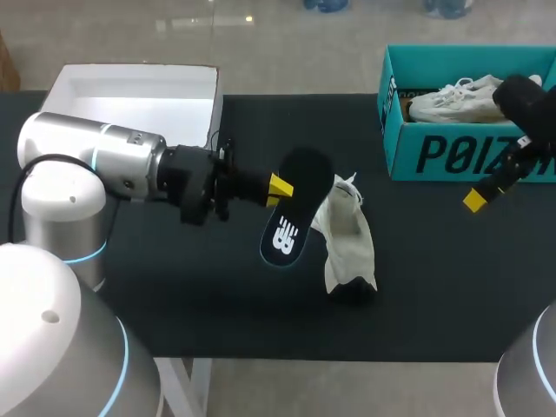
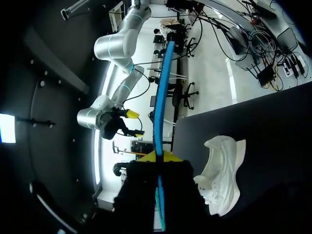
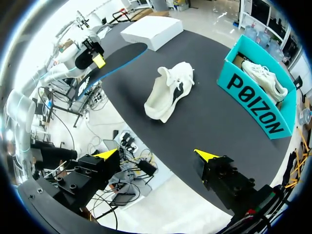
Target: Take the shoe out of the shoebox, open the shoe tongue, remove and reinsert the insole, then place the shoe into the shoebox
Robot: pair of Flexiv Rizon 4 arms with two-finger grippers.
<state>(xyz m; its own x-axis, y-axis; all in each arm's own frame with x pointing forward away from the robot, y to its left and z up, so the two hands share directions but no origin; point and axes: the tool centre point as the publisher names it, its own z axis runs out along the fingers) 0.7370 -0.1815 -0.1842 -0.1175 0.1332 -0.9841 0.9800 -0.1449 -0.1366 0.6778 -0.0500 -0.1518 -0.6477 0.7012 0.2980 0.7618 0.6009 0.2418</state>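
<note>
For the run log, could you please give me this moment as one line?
left gripper shut on insole | right gripper open, near shoebox | shoe on table | second shoe in shoebox

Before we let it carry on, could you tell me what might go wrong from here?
The left pincer grips the insole by one edge, so it could swing or slip. The shoe lies loose, the right pincer well away from it, so pushing the insole in may shove it aside.

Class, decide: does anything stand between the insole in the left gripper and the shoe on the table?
Nothing visible does. The left gripper holds the insole close beside the shoe, with no other thing between them.
</note>
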